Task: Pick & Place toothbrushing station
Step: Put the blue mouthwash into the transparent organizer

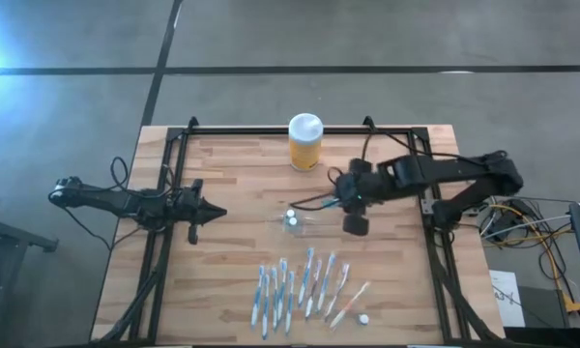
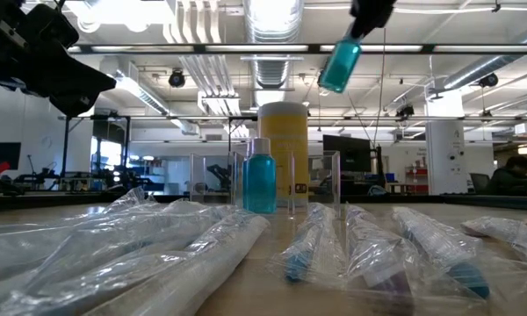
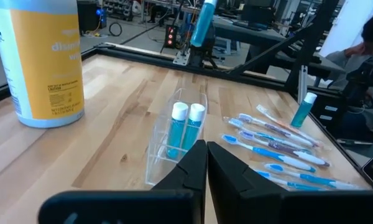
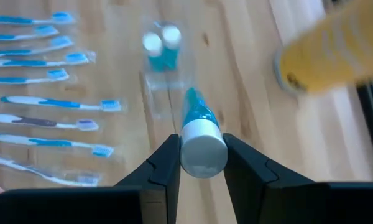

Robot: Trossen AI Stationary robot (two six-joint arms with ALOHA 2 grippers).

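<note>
**Right gripper holds a blue bottle above the bench; station sits mid-bench**

High view: the toothbrushing station (image 1: pixel 300 223), a clear low holder, rests near the middle of the wooden bench (image 1: pixel 232 280), with 2 white-capped bottles (image 1: pixel 291 217) at its left end. The right gripper (image 1: pixel 355 223) hangs just to the right of it. The left gripper (image 1: pixel 213 212) waits well apart, over the bench's left side. A yellow jar (image 1: pixel 305 142) with a white lid stands toward the far edge. Wrapped toothbrushes (image 1: pixel 300 285) lie in a row toward the near edge.

Low view: a blue bottle (image 2: pixel 339 63) hangs tilted in the air, clear of the bench, pinched from above. Another blue bottle stands upright in the clear station (image 2: pixel 290 180), in front of the yellow jar (image 2: pixel 284 149).

Left wrist view: the left gripper (image 3: pixel 206 158) has its jaws pressed together, empty. Beyond it the station (image 3: pixel 174 140) holds 2 bottles side by side.

Right wrist view: the right gripper (image 4: pixel 202 152) has its jaws pinching the blue bottle (image 4: pixel 200 134) near its white cap, above the station (image 4: pixel 161 87).
</note>
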